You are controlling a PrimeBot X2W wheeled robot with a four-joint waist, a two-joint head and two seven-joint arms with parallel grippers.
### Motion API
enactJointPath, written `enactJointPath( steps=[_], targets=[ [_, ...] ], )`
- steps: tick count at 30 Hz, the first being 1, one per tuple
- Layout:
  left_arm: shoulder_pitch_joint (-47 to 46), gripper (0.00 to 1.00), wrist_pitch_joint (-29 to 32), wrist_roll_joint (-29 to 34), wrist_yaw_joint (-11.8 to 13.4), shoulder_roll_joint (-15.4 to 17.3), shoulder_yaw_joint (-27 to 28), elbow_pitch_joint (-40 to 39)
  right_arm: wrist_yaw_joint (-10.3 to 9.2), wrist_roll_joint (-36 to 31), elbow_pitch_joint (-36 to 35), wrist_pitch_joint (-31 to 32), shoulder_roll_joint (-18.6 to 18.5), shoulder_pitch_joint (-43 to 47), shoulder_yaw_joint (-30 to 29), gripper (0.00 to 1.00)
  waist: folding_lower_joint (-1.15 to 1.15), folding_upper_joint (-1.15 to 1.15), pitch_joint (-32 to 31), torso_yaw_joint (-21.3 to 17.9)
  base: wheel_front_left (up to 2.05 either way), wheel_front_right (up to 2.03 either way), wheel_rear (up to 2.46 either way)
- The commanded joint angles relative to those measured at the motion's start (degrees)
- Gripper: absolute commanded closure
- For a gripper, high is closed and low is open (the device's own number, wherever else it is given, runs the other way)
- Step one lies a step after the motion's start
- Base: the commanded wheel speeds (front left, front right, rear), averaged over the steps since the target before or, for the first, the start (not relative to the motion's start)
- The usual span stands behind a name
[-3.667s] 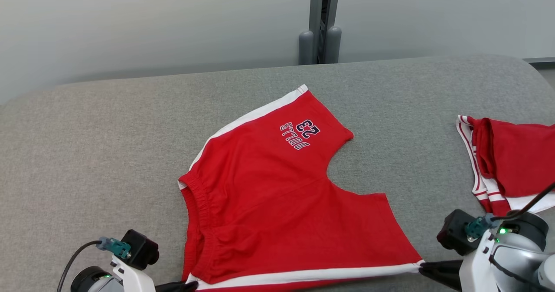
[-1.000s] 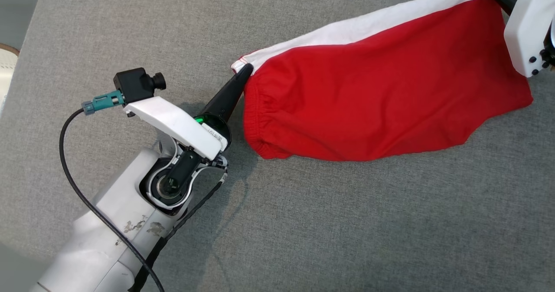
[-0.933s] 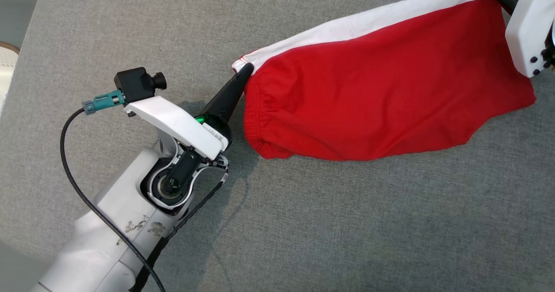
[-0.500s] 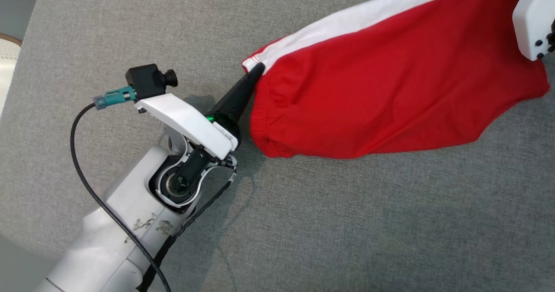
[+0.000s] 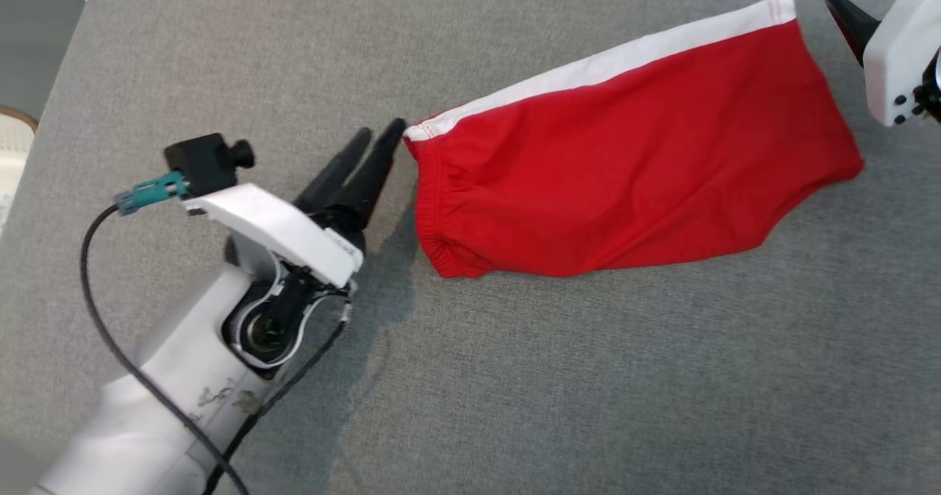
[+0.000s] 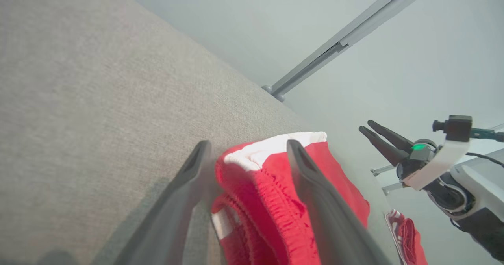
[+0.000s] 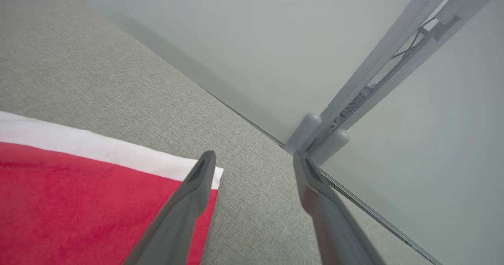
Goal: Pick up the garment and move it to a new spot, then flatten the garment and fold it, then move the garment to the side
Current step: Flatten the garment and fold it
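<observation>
The folded red garment (image 5: 625, 186) lay flat on the grey worktop (image 5: 514, 377), no longer stretched between grips. The left hand (image 5: 381, 129) and right hand (image 7: 254, 156) had both sprung wide and empty beside its white-striped corners. Probably only the move aside remained.

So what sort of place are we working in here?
Probably a lab or test bay, not a home: a grey fabric-covered table, bare pale wall panels joined by a grey metal post, and red shorts laid out.
</observation>
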Motion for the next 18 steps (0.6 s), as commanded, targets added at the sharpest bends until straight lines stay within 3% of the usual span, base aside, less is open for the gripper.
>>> enactJointPath(
  steps=[1, 5, 8, 13, 18],
  targets=[
    [0.4, 0.00, -1.3, 1.5, -0.1, 1.0, -0.2, 0.5, -0.02, 0.1, 0.8, -1.7, 0.6, 1.4, -0.6, 0.00, 0.00, 0.00, -2.2, -1.2, 0.00, 0.00, 0.00],
    [1.0, 0.00, -7.4, 7.9, -0.1, 3.8, -0.8, 3.7, -0.02, -0.1, 3.9, -8.1, 2.7, 4.8, -3.8, 0.00, 0.00, 0.00, -5.8, -3.0, 0.00, 0.00, 0.00],
    [1.1, 0.00, -9.2, 14.2, 1.4, 4.4, 1.2, 5.8, -0.02, -0.2, 6.0, -12.3, 4.8, 7.6, -6.7, 0.00, 0.00, 0.00, -8.1, -4.5, 0.00, 0.00, 0.00],
    [7.0, 0.00, -9.3, 30.4, 5.7, 2.8, 15.4, 0.4, -0.02, -0.9, 6.4, -15.2, 6.9, 13.1, -13.4, 0.00, 0.00, 0.00, -11.4, -6.5, 0.00, 0.00, 0.00],
    [16.1, 0.00, -9.3, 45.0, 7.0, -1.0, 27.8, -8.3, -0.02, -7.7, -2.0, -15.2, 7.9, 21.4, -27.9, 0.00, 0.00, 0.00, -13.4, -9.0, 0.00, 0.00, 0.00]
  ],
)
